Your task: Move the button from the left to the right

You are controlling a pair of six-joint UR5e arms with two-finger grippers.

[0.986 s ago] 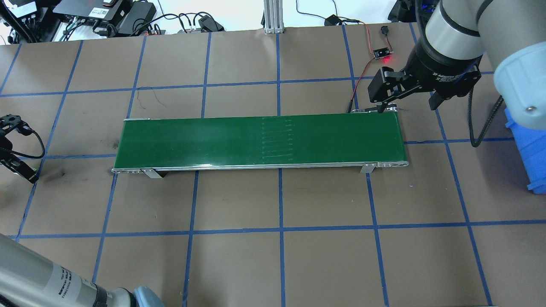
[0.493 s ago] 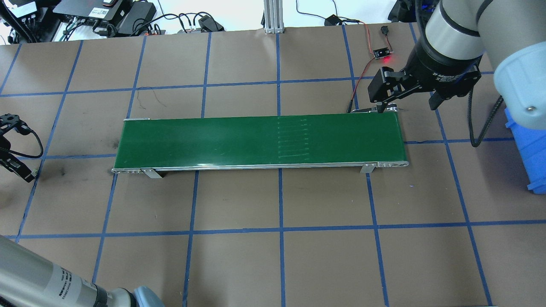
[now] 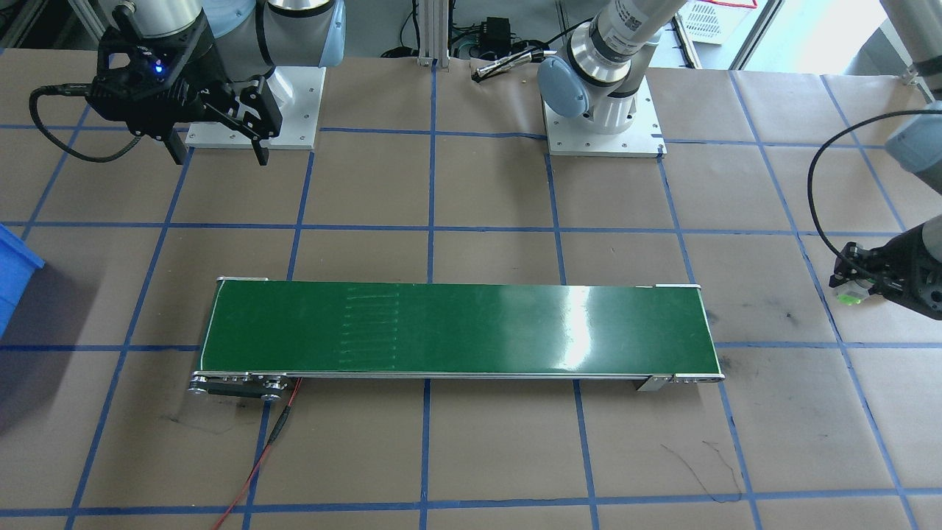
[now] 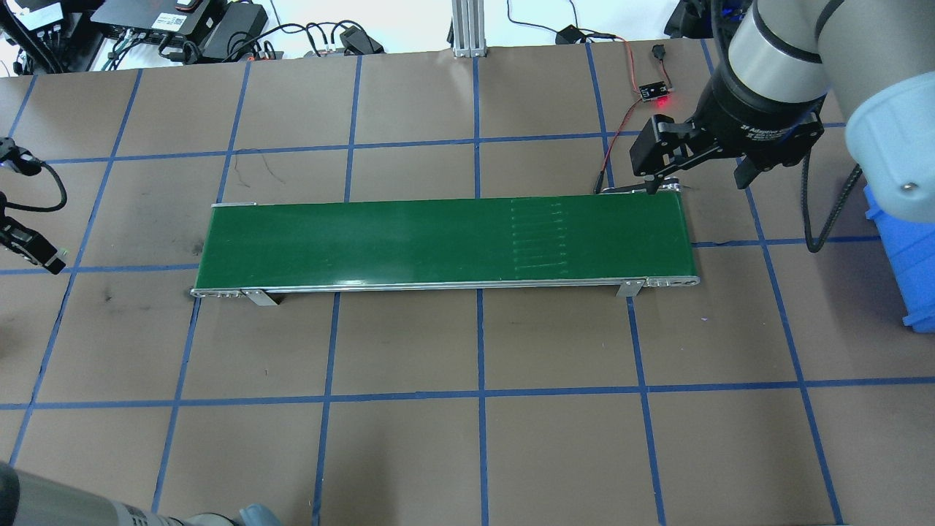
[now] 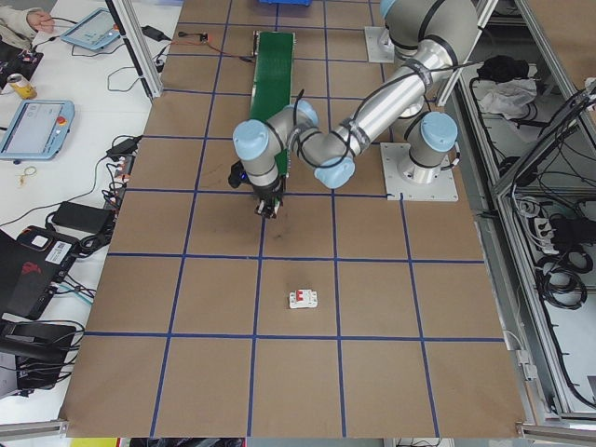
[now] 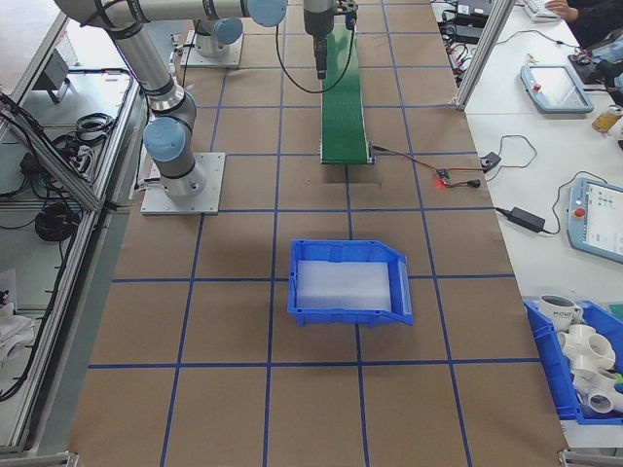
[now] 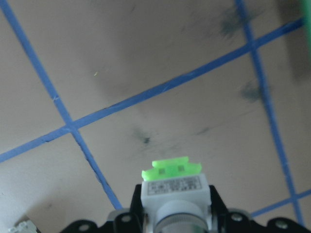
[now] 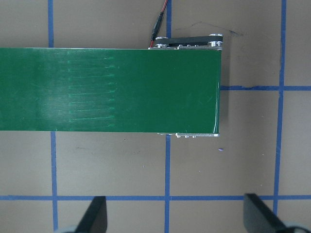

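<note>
My left gripper [image 7: 170,213] clamps the small green-capped white button [image 7: 171,182]; the long green conveyor belt [image 3: 456,327] lies frame-right. My right gripper [image 8: 172,213] gapes wide.

The table [image 4: 409,453] is covered in brown paper marked into squares by blue tape lines, and a long green conveyor belt [image 4: 438,241] lies flat along its middle, one end just beside and below the right gripper [image 4: 694,175], the other end near the left gripper [image 3: 854,283]. A small circuit board with a lit red light [image 4: 655,91] and its red and black wires lie on the paper just beyond the right gripper. A blue bin [image 6: 348,282] sits on the table farther out past the right gripper, and a white breaker with a red lever [image 5: 303,299] lies well apart from the left gripper, toward the table's end.
</note>
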